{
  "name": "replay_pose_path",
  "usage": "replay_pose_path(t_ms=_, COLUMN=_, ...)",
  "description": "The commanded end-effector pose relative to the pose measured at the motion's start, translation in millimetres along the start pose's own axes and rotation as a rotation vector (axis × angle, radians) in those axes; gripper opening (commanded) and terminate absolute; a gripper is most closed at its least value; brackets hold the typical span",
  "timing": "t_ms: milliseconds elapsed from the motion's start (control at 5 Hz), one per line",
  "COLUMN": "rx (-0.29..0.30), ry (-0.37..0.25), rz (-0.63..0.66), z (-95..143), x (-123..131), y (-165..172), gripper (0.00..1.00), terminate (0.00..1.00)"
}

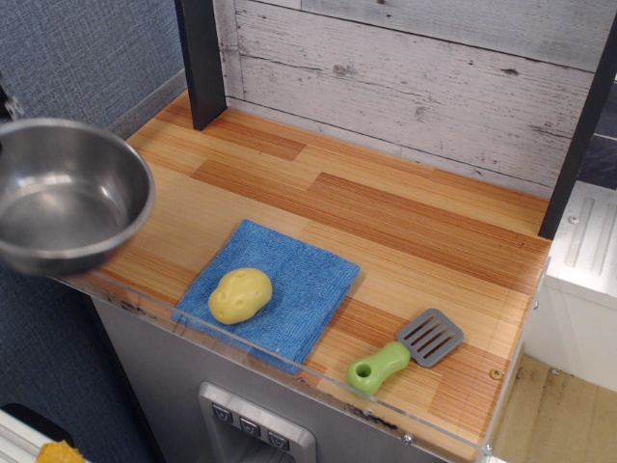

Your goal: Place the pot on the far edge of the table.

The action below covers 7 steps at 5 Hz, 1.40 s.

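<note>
The pot [63, 198], a large shiny steel bowl, hangs in the air at the far left of the view, over the front-left corner of the table [386, 212] and partly beyond its left edge. It is open side up, tilted slightly, and empty. Only a dark sliver of my gripper [4, 104] shows at the left frame edge, by the pot's rim; the rest is out of view. The pot stays aloft, so the gripper holds it.
A blue cloth [299, 289] lies at the table's front with a yellow potato [240, 294] on it. A grey spatula with a green handle [405, 352] lies at the front right. A black post [201, 58] stands at the back left. A clear acrylic rim [289, 362] lines the front.
</note>
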<state>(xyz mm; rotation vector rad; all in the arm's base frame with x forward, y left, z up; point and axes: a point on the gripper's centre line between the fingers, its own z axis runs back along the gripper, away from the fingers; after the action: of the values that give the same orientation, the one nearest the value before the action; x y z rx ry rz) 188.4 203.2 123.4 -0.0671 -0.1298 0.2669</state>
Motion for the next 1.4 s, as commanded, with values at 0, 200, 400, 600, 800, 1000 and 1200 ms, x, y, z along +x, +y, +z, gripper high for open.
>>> replay_pose_path(t_ms=0, rx=-0.013, ry=-0.061, rz=0.025, z=10.5, x=23.1, y=17.7, gripper=0.00, terminate=0.00)
replay_pose_path(t_ms=200, rx=0.023, ry=-0.013, rz=0.009, z=-7.1, x=23.7, y=10.6, gripper=0.00, terminate=0.00)
replay_pose_path(t_ms=400, rx=0.036, ry=0.026, rz=0.008, z=-25.3, x=18.8, y=5.6, gripper=0.00, terminate=0.00)
replay_pose_path(t_ms=600, rx=0.047, ry=0.042, rz=0.004, z=-38.0, x=16.3, y=0.4, gripper=0.00, terminate=0.00)
replay_pose_path(t_ms=800, rx=0.074, ry=0.035, rz=0.000, z=-49.9, x=18.6, y=-6.2, gripper=0.00, terminate=0.00)
replay_pose_path(t_ms=1000, rx=0.083, ry=0.009, rz=0.023, z=-52.4, x=31.0, y=-3.6, gripper=0.00, terminate=0.00)
replay_pose_path(t_ms=1200, rx=0.104, ry=-0.001, rz=0.033, z=-53.9, x=45.5, y=0.3, gripper=0.00, terminate=0.00)
